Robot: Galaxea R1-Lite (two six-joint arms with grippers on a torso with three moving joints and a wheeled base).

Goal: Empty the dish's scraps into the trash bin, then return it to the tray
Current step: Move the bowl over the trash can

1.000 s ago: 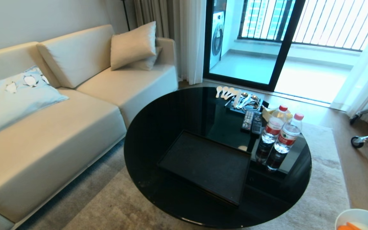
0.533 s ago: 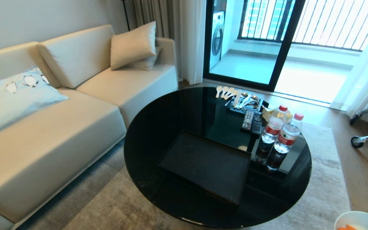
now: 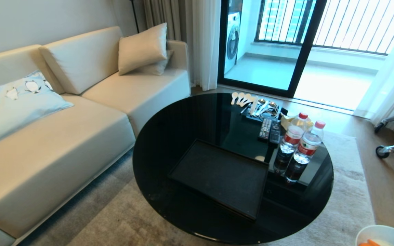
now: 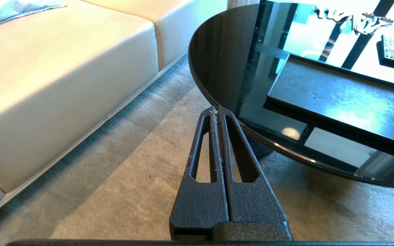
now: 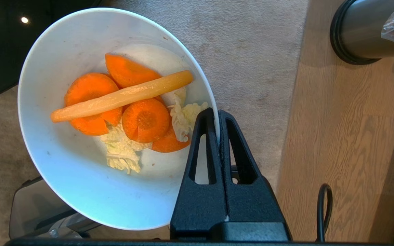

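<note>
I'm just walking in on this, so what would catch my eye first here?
First, the white dish, pinched at its rim by the right pincer over the carpet, with the scraps inside. Next, the silver trash bin standing on the wood floor beyond it. Then the bare black tray on the round table.

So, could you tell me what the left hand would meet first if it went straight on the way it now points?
Probably the round black table's near edge: the shut left hand aims there above the carpet, though depth is unclear.
</note>
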